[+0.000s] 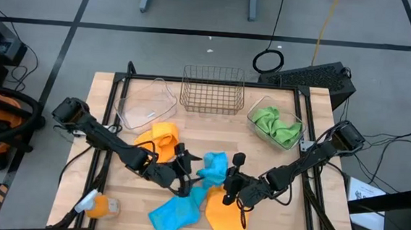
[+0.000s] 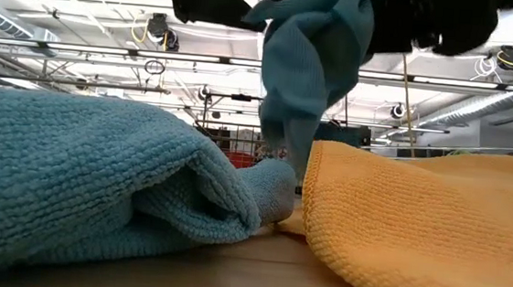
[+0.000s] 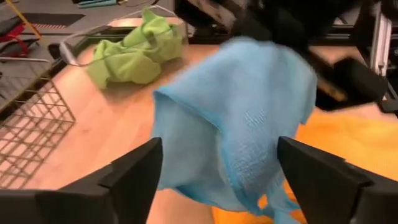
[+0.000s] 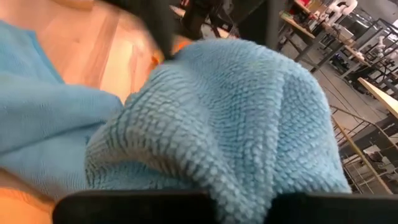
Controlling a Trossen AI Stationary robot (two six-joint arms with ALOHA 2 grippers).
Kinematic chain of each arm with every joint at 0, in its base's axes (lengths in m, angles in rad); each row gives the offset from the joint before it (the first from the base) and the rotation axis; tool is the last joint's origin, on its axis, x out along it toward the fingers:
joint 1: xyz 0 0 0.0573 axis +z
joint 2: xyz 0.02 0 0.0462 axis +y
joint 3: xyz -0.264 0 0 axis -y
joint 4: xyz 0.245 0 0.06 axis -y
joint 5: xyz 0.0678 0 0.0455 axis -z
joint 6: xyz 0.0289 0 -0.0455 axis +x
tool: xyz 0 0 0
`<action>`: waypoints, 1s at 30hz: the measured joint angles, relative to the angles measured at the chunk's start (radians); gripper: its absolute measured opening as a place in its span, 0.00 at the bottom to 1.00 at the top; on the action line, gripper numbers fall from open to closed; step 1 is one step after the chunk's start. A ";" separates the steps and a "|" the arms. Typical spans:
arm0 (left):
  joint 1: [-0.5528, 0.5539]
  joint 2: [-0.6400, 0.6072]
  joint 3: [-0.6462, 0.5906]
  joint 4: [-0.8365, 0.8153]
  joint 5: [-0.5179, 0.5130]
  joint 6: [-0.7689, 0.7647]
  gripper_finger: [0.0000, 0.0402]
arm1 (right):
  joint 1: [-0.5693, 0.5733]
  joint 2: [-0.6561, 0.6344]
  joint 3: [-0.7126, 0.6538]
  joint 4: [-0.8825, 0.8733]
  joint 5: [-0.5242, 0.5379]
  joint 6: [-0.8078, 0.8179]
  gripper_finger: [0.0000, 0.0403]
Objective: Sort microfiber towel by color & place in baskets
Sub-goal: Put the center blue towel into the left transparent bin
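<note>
Blue towel [image 4: 236, 118] partly hides right pincer [image 1: 231, 179] — fingers still seen.

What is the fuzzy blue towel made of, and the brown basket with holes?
The blue fuzzy towel looks like soft microfiber cloth: tiny looped bumps cover it. The copper-coloured rectangular wire basket seems to be thin metal wire, with the wooden table visible through its grid.

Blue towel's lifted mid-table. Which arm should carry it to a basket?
Right, probably: the right end effector grips the blue towel, while the left end effector beside it is open. The wire basket is empty.
</note>
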 joint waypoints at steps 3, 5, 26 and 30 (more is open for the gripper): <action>-0.002 0.032 0.000 0.051 -0.001 0.000 0.87 | 0.000 -0.023 0.000 0.003 0.000 0.002 0.03; 0.003 0.053 0.000 0.084 -0.012 0.000 0.89 | 0.000 -0.031 0.000 0.004 -0.002 0.002 0.03; 0.123 0.202 -0.001 0.246 0.132 0.099 0.50 | 0.006 -0.032 0.000 0.001 0.000 0.003 0.03; 0.103 0.173 -0.001 0.235 0.130 0.129 0.15 | 0.007 -0.032 0.001 0.003 0.002 0.011 0.04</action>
